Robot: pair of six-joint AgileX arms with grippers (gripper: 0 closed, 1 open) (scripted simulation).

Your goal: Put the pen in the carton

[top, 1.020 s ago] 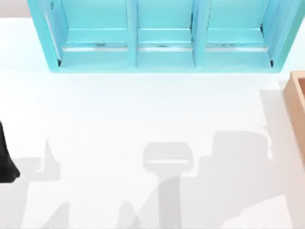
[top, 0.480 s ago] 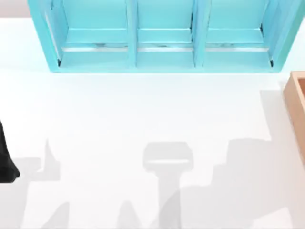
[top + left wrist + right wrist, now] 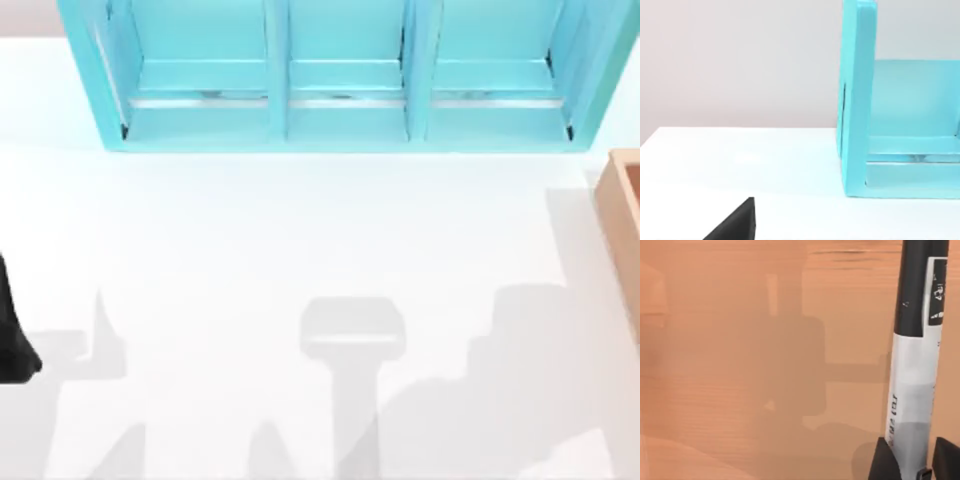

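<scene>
Nearest in the right wrist view: right gripper (image 3: 912,460), dark fingertips (image 3: 883,462) to either side of the pen (image 3: 912,390), jaws clenched on its white barrel. Pen upright between them, black end pointing away from the camera, small dark print along the white middle. Behind the pen, tan cardboard of the carton (image 3: 765,340), with a soft shadow of the gripper cast across it. Pen held above that cardboard surface, not lying on it; whether it touches anything beyond the jaws, cannot tell.

In the top view, near edge of the white desk (image 3: 250,250) marked with grey shadows of the arms. At the left edge, a black part of the left arm (image 3: 12,340), parked. Left gripper's jaws: cannot tell whether released or clenched. A black wedge of that arm (image 3: 735,225) at the lower edge of the left wrist view, over the desk.

Farther, at the right edge of the desk, one tan wall of the carton (image 3: 622,220), partly cut off.

Farthest, along the back of the desk, a turquoise shelf unit (image 3: 340,110) with three compartments side by side; its end wall (image 3: 857,100) also in the left wrist view, against a pale grey backdrop.
</scene>
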